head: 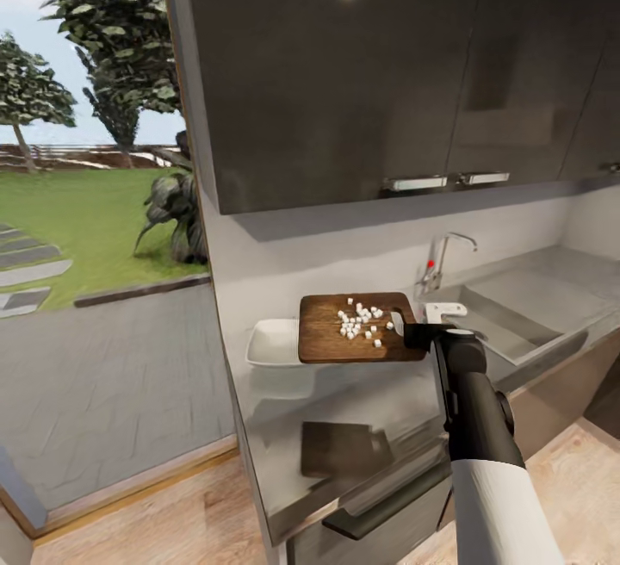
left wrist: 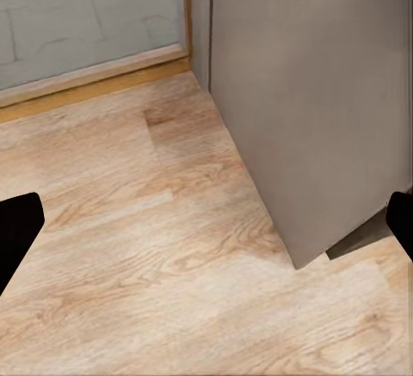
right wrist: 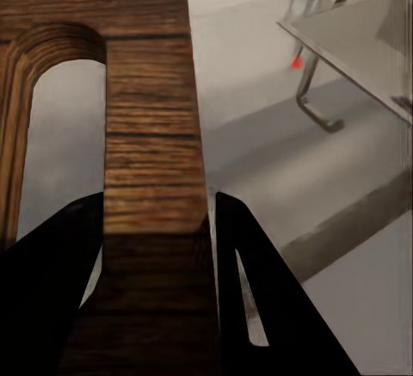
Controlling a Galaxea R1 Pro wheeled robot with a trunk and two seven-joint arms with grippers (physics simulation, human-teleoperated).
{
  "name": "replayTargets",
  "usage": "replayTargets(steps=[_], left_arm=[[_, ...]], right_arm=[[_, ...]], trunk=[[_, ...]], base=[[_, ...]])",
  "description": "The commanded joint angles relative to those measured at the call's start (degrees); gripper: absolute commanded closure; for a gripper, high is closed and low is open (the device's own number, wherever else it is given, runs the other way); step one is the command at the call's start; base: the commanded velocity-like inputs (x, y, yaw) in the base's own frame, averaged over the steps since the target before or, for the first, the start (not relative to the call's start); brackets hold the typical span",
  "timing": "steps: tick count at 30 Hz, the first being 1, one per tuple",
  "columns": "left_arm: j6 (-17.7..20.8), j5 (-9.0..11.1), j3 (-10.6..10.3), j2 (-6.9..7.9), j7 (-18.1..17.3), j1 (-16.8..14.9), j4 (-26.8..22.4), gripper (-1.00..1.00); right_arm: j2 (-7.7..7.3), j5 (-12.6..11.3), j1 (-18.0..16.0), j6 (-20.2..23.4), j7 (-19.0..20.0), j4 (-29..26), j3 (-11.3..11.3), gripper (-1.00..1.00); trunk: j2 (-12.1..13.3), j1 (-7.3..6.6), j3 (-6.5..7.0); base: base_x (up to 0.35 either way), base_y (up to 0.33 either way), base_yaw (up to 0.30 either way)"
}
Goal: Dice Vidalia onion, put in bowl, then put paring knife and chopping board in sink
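Right now I have the right gripper (head: 412,332) clamped on the handle end of the chopping board (head: 331,334), its dark fingers (right wrist: 258,298) pressed against either side of the wooden strip beside the oblong slot. My head view shows the brown, grained rectangle held level above the countertop (head: 379,410), casting a dark square shadow on the glossy grey surface. Small white cubes of diced onion (head: 362,322) lie scattered across the board's top. Its far edge overlaps the shallow white bowl (head: 271,343), a squarish dish with rounded corners sitting by the wall. To the right, the stainless-steel sink (head: 508,324) has an angular chrome tap (head: 443,259) marked with a red dot. My left gripper (left wrist: 206,234) hangs over pale wood-grain floor beside a flat grey cabinet side (left wrist: 310,109), black fingertips spread wide and holding nothing.
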Motion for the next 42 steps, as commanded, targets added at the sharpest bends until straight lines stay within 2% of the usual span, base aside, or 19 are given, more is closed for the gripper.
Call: replayTargets(steps=[1,5,27,33,42], left_arm=[[-0.1,0.5,-0.4,0.09,0.3,0.0,-0.1,-1.0],[-0.1,0.5,-0.4,0.09,0.3,0.0,-0.1,-1.0],[-0.1,0.5,-0.4,0.09,0.2,0.0,-0.1,-1.0],[-0.1,0.5,-0.4,0.09,0.2,0.0,-0.2,-1.0],[-0.1,0.5,-0.4,0.08,0.2,0.0,-0.1,-1.0]], right_arm=[[0.05,0.6,0.0,1.1,0.6,0.0,-0.1,1.0],[-0.04,0.6,0.0,3.3,0.6,0.0,-0.2,1.0],[-0.11,0.6,0.0,3.5,0.7,1.0,-0.9,1.0],[-0.11,0.5,0.0,3.7,0.7,1.1,-0.9,1.0],[-0.11,0.6,0.0,6.0,0.7,1.5,-0.9,1.0]], trunk=[[0.0,0.03,0.06],[0.0,0.03,0.13],[0.0,0.03,0.13],[0.0,0.03,0.16],[0.0,0.03,0.65]], base=[[0.0,0.0,-0.204],[0.0,0.0,-0.054],[0.0,0.006,-0.001],[0.0,0.246,-0.027],[0.0,0.301,-0.225]])
